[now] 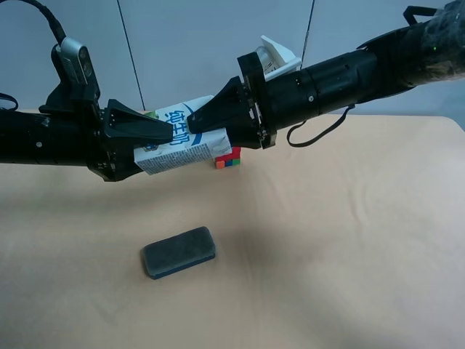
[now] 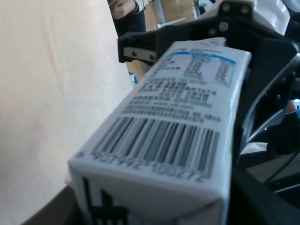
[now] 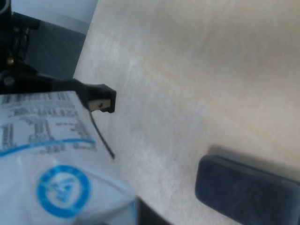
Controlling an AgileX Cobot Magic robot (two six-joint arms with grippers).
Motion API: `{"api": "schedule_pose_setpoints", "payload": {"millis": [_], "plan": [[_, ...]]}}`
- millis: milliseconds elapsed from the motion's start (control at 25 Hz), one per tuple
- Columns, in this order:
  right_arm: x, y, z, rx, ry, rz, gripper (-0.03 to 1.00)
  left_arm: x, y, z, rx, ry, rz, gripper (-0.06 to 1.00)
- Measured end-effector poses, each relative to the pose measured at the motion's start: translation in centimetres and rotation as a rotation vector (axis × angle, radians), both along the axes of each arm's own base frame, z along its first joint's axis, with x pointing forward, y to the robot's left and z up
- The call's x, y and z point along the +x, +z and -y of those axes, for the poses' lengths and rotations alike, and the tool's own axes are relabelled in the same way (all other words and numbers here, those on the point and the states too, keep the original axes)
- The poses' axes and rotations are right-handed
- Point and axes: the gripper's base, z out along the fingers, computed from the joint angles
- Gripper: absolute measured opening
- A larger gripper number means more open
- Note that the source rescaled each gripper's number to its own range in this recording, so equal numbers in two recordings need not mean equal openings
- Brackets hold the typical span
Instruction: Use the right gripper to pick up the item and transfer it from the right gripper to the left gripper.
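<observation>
The white-and-grey milk carton [image 1: 182, 149] hangs lying sideways in the air above the table, between the two grippers. The right gripper [image 1: 211, 127], on the thick arm with the white module, grips its gabled end. The left gripper [image 1: 158, 149], on the arm with the silver-grey module, has its jaws closed around the other end. The left wrist view is filled by the carton [image 2: 173, 131], barcode side up, with a right fingertip [image 2: 138, 49] against its far edge. The right wrist view shows the carton [image 3: 47, 154] and a left fingertip [image 3: 101, 99] beside it.
A multicoloured puzzle cube [image 1: 228, 159] sits on the tan table [image 1: 349, 240] just below and behind the carton. A dark grey oblong eraser [image 1: 179, 252] lies nearer the front; it also shows in the right wrist view [image 3: 246, 187].
</observation>
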Motion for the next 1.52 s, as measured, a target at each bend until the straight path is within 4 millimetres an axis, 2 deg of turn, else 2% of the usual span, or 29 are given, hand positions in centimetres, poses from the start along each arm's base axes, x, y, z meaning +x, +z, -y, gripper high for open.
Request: {"api": "schedule_pose_setpoints", "payload": {"millis": [80,240,360,600,960,1240,1520], "plan": [[0.0,0.0,0.0,-0.002,0.001,0.000,0.29,0.0,0.0,0.0,-0.001,0.000,-0.003,0.11],[0.0,0.0,0.0,-0.002,0.000,-0.003,0.54,0.0,-0.1,0.0,0.006,-0.002,-0.003,0.07],[0.0,0.0,0.0,-0.002,0.000,-0.004,0.61,0.0,-0.1,0.0,0.007,-0.003,-0.004,0.03],[-0.1,-0.5,0.2,-0.054,0.014,0.001,0.63,0.0,-0.2,0.0,0.019,0.004,-0.028,0.03],[-0.2,-1.7,1.1,-0.262,0.020,0.042,0.63,0.1,-0.5,-0.1,0.042,0.023,-0.039,0.01],[-0.7,-0.2,2.5,-0.442,-0.007,0.154,0.64,0.2,-0.6,-0.2,0.061,0.037,-0.037,0.01],[-2.5,2.8,3.8,-0.524,0.015,0.228,0.64,-0.3,1.3,-0.2,0.041,0.028,0.027,0.01]]}}
